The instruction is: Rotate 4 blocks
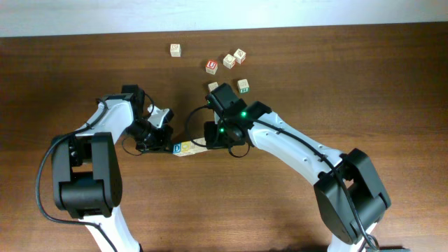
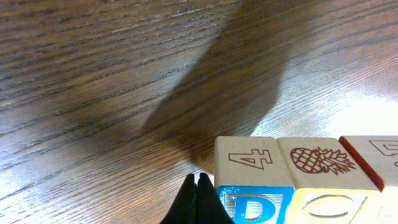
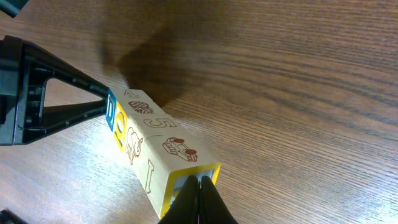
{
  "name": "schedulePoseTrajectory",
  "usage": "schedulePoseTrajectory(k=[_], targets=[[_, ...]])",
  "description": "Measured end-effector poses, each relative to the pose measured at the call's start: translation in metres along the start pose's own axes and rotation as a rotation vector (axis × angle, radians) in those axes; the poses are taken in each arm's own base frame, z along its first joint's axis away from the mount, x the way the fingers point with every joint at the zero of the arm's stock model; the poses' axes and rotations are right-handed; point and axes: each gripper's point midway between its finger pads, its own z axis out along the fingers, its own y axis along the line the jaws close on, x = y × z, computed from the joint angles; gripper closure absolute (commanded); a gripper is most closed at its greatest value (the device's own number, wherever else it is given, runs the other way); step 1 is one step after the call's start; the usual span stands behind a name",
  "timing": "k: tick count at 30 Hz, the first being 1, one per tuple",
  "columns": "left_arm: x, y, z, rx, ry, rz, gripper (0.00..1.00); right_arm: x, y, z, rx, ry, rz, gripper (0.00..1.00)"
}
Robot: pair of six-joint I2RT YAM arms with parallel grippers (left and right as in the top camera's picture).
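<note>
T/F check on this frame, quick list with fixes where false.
1. Four blocks lie in one row between the two grippers. True.
2. Both grippers are open. False: the left gripper and the right gripper are both shut, with their tips at opposite ends of the row.
3. The blue D block is at the left gripper's end of the row. True.
4. The red U block is part of the row. False: it lies apart, among the loose blocks nearer the far edge of the table.
5. One upward face in the row shows a pineapple. True.
</note>
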Motion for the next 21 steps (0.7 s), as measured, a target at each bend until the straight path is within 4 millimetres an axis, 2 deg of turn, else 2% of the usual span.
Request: schedulePoseTrajectory(k=[12,21], targets=[[0.0,0.005,-0.001,-0.02,0.0,-0.003,1.0,-0.001,0.011,-0.001,0.022,-0.04,-0.043,0.96],[0.0,0.012,-0.001,-0.059,0.002,-0.005,1.0,-0.009,0.037,-0.007,-0.027,-0.099,-0.091,0.95]])
